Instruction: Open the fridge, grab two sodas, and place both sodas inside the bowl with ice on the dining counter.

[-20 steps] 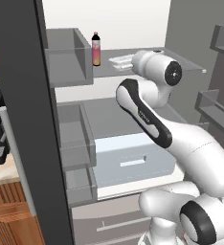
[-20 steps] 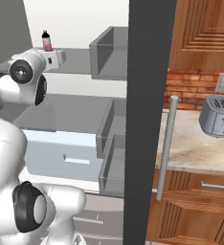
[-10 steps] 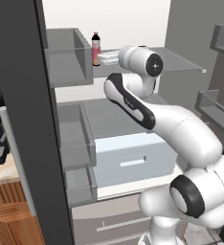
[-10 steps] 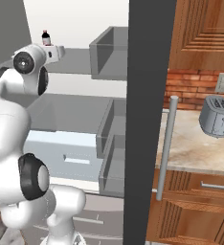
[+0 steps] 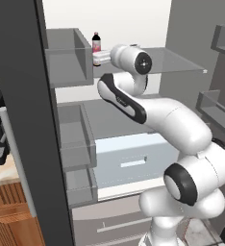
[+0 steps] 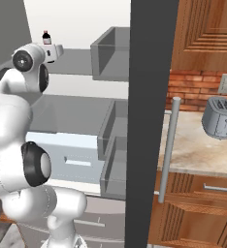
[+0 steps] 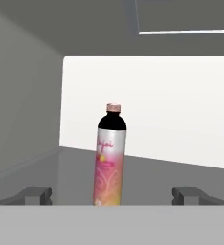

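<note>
One soda (image 7: 110,155) stands upright at the centre of the hand view on the fridge (image 5: 133,29) shelf, between the tips of the tool (image 7: 112,195), spread wide and apart from it. The right base view adds one toaster (image 6: 219,117) on the counter (image 6: 202,150) at the right.

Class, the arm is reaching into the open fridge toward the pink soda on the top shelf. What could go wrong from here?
1. The soda is tall, narrow and upright; a nudge from one finger of the open gripper could topple it on the shelf.
2. The door bins stand close beside the arm, so a wide swing on withdrawal might clip them.
</note>
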Tool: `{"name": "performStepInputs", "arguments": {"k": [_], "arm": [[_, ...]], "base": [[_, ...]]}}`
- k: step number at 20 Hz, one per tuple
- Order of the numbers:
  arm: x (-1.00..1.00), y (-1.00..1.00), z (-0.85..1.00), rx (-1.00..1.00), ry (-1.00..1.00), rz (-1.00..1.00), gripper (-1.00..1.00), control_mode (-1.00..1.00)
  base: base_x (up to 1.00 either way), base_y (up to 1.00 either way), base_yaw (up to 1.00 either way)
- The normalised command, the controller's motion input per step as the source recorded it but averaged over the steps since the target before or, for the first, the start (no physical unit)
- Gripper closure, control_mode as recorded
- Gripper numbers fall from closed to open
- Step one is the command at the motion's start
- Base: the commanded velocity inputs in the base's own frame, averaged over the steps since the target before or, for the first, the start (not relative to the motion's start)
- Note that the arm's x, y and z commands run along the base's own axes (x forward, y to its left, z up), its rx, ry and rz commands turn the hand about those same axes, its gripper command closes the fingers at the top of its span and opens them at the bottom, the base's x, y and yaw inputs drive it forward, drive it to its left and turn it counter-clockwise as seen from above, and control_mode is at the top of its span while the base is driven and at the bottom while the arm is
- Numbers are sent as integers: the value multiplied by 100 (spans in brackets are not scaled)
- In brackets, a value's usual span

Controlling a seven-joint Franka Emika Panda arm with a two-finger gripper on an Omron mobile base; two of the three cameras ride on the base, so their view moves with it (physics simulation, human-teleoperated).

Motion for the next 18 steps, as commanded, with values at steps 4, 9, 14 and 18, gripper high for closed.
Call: {"name": "performStepInputs", "arguments": {"k": [4, 9, 14, 18], "arm": [[26, 5, -1, 0, 1, 0, -100, -100], [35, 7, -2, 1, 1, 0, -100, -100], [28, 9, -3, 2, 0, 0, -100, -100], [22, 12, -8, 2, 2, 0, -100, -100]], "base": [[0, 0, 0], [0, 0, 0], [0, 0, 0], [0, 0, 0]]}}
